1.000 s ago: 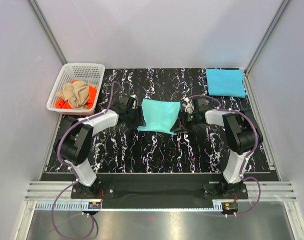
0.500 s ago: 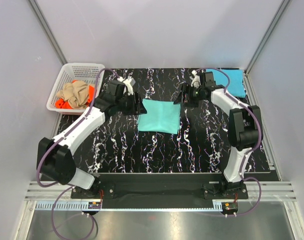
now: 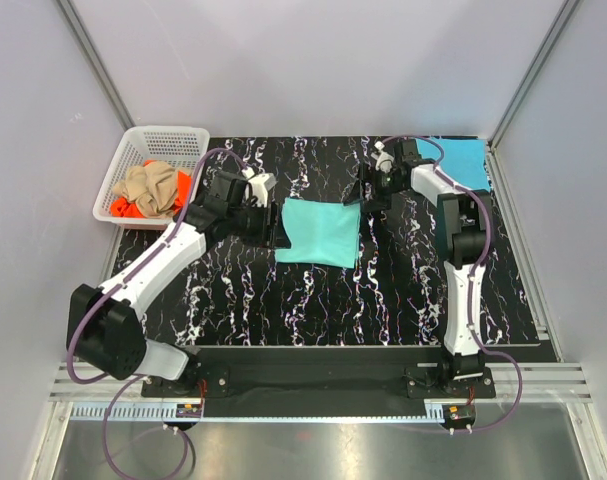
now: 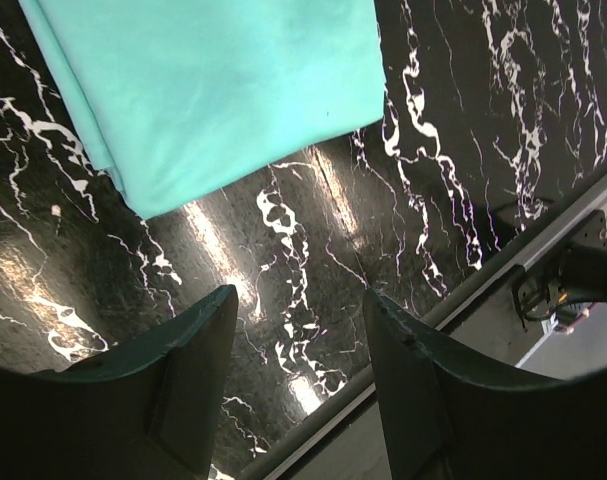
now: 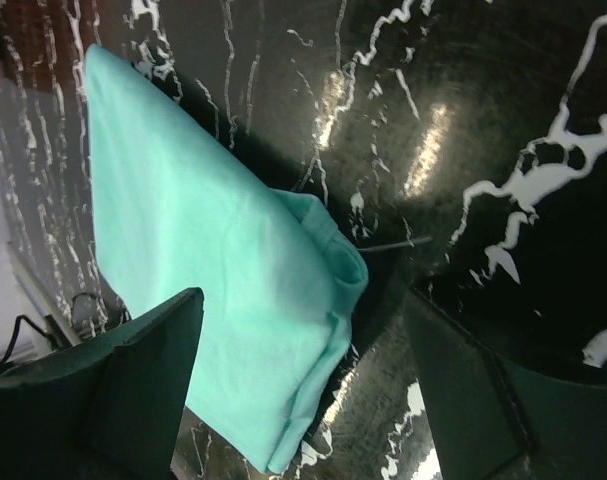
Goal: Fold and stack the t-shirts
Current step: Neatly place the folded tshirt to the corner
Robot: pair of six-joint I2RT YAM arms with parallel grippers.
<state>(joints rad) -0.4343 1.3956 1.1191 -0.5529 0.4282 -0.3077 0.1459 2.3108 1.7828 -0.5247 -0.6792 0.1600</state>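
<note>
The fingers (image 4: 193, 370) of the left gripper (image 4: 301, 300) are standing apart with only bare black marbled table (image 3: 313, 310) showing between them; they are gripping nothing. The fingers (image 5: 143, 370) of the right gripper (image 5: 303, 300) are spread wide too. A doubled corner of the mint-teal shirt (image 5: 203, 270) is lying under the gap between them, but they are not closing on it.

That folded mint-teal shirt (image 3: 320, 230) is lying flat mid-table. The left gripper (image 3: 270, 221) is hovering just beside its left edge, so the cloth is lying ahead of those fingers rather than between them. The right gripper (image 3: 368, 190) is hanging near its far right corner. The fold looks close to square, a little longer from left to right, so its long axis is running from one gripper to the other.

Well apart from it, toward the far right corner, the folded sky-blue shirt (image 3: 468, 165) is waiting. Well apart to the far left, the basket (image 3: 163, 133) is holding the crumpled tan shirt (image 3: 151, 185) and the orange shirt (image 3: 118, 208).

The fold looks nearly finished, so tidying the shirt's far right corner is probably the next step. Stacking after that means carrying the mint-teal shirt toward the sky-blue one, and the right arm is the nearer for that.
</note>
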